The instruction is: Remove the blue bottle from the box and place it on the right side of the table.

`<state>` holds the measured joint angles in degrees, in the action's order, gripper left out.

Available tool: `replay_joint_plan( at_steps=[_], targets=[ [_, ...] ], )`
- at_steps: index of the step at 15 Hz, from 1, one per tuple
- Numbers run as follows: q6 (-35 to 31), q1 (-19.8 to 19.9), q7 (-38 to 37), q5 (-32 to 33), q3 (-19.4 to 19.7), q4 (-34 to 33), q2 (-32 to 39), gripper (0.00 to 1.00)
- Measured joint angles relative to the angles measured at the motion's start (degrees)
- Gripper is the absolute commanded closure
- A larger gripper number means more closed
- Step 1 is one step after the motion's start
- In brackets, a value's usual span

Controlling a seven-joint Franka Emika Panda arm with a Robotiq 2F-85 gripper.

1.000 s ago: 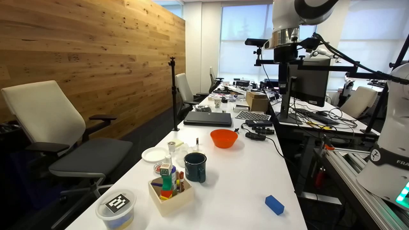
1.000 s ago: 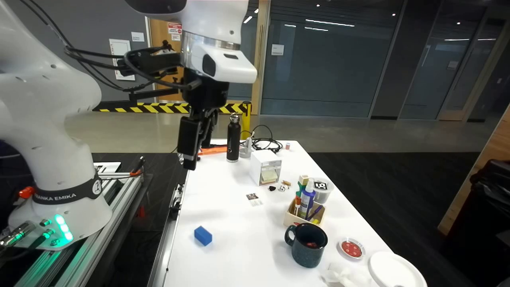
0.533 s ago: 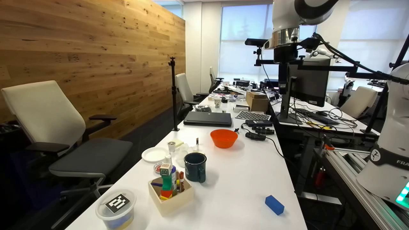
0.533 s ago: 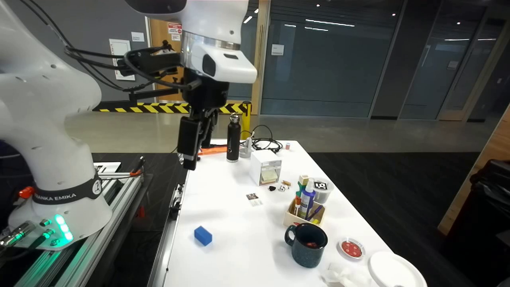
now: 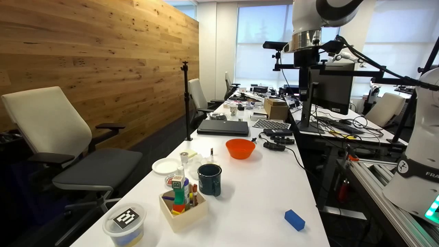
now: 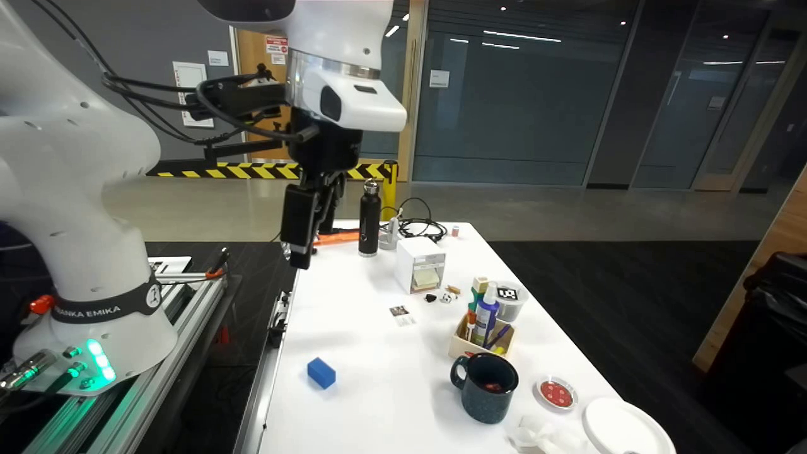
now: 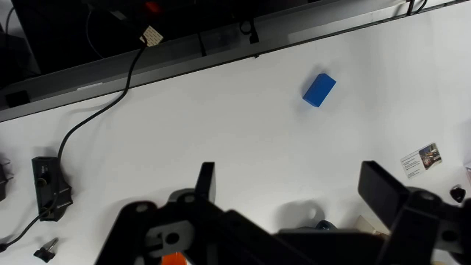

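The blue bottle (image 6: pixel 485 320), slim with a blue-purple body and white top, stands upright in the tan box (image 6: pixel 462 347) among markers and stacked blocks. In an exterior view the bottle (image 5: pixel 187 192) is partly behind the blocks in the box (image 5: pixel 188 219). The white table (image 6: pixel 378 416) carries them. My gripper (image 7: pixel 287 167) is open and empty, pointing down high above the table. It also shows in both exterior views (image 6: pixel 313 249) (image 5: pixel 303 94), well apart from the box. In the wrist view only a box corner (image 7: pixel 364 223) shows; the bottle is hidden.
A dark mug (image 6: pixel 487 394) stands close beside the box. A round lidded container (image 6: pixel 512 301) is on its other side. A blue block (image 6: pixel 321 372) lies near the robot-side edge. An orange bowl (image 5: pixel 240 149), a white holder (image 6: pixel 419 263) and a black bottle (image 6: pixel 369 221) stand farther off.
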<state>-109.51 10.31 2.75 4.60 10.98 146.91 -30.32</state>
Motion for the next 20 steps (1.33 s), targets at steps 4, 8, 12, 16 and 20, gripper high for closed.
replay_joint_plan(
  at_steps=[4,8,12,16,20],
  targets=[
    [0.0,0.0,0.0,0.0,0.0,0.0,0.0,0.0],
    [0.0,0.0,0.0,0.0,0.0,0.0,0.0,0.0],
    [0.0,0.0,0.0,0.0,0.0,0.0,0.0,0.0],
    [0.0,0.0,0.0,0.0,0.0,0.0,0.0,0.0],
    [-3.0,-0.4,0.7,-0.2,-0.1,-0.3,0.0,0.0]
  ],
)
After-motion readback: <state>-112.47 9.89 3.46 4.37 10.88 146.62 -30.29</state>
